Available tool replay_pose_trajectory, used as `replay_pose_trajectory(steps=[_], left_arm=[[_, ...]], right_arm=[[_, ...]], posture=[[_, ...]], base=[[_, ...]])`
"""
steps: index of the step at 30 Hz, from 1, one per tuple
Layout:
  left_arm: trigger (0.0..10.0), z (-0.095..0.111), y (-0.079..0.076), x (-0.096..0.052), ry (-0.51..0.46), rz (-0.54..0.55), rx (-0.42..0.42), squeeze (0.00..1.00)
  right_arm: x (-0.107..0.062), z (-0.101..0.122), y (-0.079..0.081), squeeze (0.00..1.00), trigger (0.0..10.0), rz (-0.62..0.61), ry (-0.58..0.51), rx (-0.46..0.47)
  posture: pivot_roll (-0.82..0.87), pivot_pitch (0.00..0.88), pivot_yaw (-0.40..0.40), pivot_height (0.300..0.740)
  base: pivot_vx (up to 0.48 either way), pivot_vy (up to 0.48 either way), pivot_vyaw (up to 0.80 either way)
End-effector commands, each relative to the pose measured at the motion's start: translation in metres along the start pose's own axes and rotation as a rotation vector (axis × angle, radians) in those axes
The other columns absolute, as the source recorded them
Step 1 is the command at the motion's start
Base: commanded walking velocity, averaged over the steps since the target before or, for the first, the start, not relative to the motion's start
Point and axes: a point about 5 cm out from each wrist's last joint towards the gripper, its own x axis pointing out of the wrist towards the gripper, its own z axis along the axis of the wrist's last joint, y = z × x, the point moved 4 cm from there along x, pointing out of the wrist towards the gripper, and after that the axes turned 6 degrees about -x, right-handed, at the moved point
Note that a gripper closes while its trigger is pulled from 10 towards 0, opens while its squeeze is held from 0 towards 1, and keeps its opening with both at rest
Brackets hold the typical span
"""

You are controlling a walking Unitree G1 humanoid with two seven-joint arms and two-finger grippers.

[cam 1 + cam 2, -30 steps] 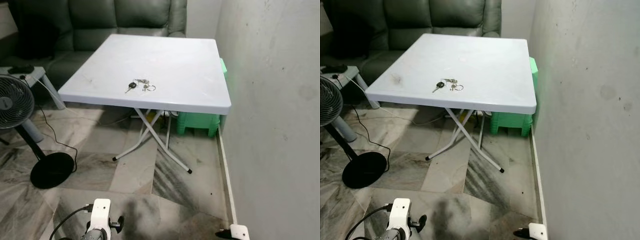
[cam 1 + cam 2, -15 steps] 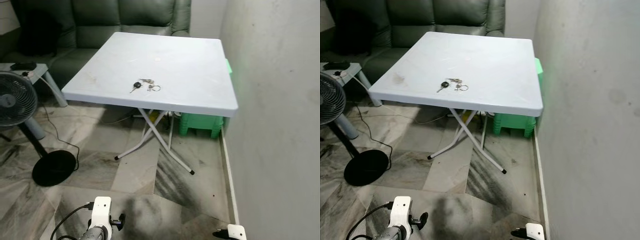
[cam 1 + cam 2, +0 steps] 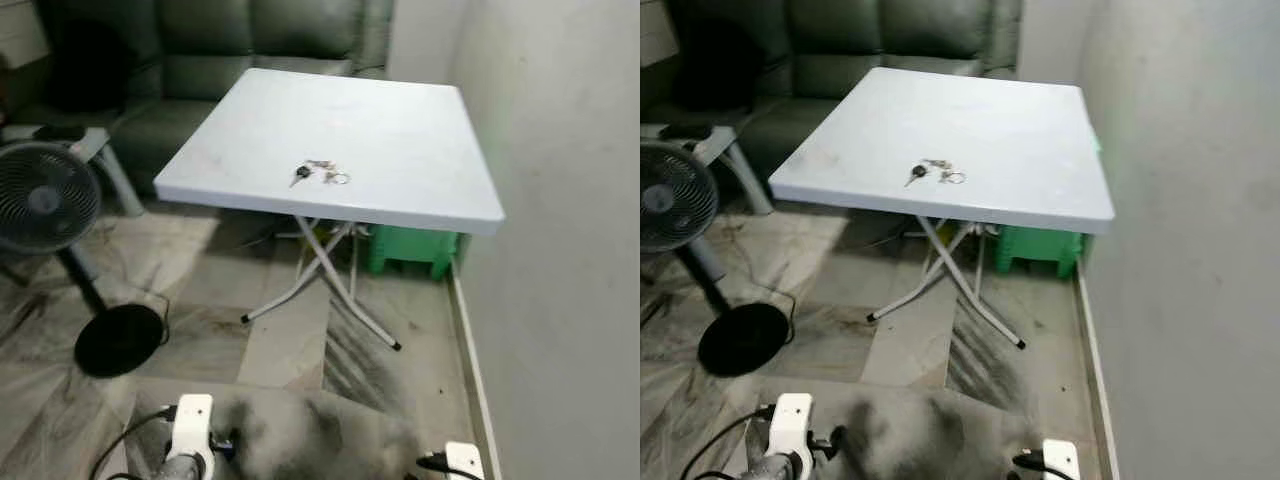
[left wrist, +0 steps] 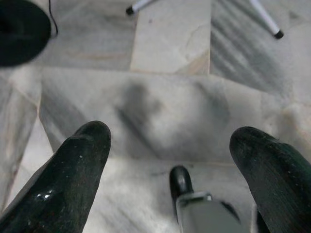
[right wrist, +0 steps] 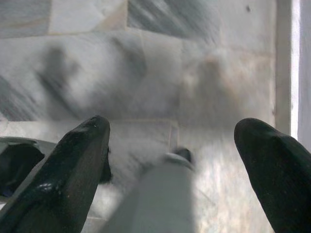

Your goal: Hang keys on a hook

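Nearest the camera, both arms hang low over the marble floor (image 3: 280, 340). The left tool (image 4: 170, 145) points down at the tiles with its two black fingers (image 4: 73, 170) spread wide apart and nothing between them; the left wrist view also catches the black fan base (image 4: 19, 29) and two capped table feet. The right tool (image 5: 170, 141) hangs the same way, fingers (image 5: 68, 165) wide apart and empty, over tiles beside a pale strip where the floor meets the wall. In the head views only the white wrist ends of the arms appear at the lower edge, the left (image 3: 190, 425) and the right (image 3: 462, 460). Farther out stands a white folding tabletop (image 3: 400, 110) on crossed white legs (image 3: 325, 270), set close to the grey wall (image 3: 570, 220) on the robot's right. The keys (image 3: 320, 173) lie flat on the tabletop near its front edge, roughly mid-width: a black-headed key to the left, a ring and smaller keys just beside it. A green stool (image 3: 412, 250) sits under the tabletop against the wall. To the left stands a fan (image 3: 45, 195) on its black round base, with a cord running across the floor. Beyond the tabletop is a dark green sofa (image 3: 250, 40).
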Motion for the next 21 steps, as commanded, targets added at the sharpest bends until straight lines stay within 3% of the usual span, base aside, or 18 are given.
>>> replay_pose_trajectory(steps=[1,21], left_arm=[[10.0,-0.0018,-0.0065,0.0009,0.010,-0.018,-0.001,0.00],[10.0,-0.0009,-0.0053,0.0009,0.007,-0.014,-0.011,0.00]], right_arm=[[-0.0015,-0.0035,-0.0056,0.00,10.0,-0.015,0.010,0.013],[-0.0022,-0.0056,-0.0045,0.00,10.0,-0.013,0.010,0.026]], posture=[[-0.06,0.000,0.009,0.740],[-0.06,0.000,0.010,0.740]], base=[[0.000,0.480,0.00],[0.000,0.480,0.00]])
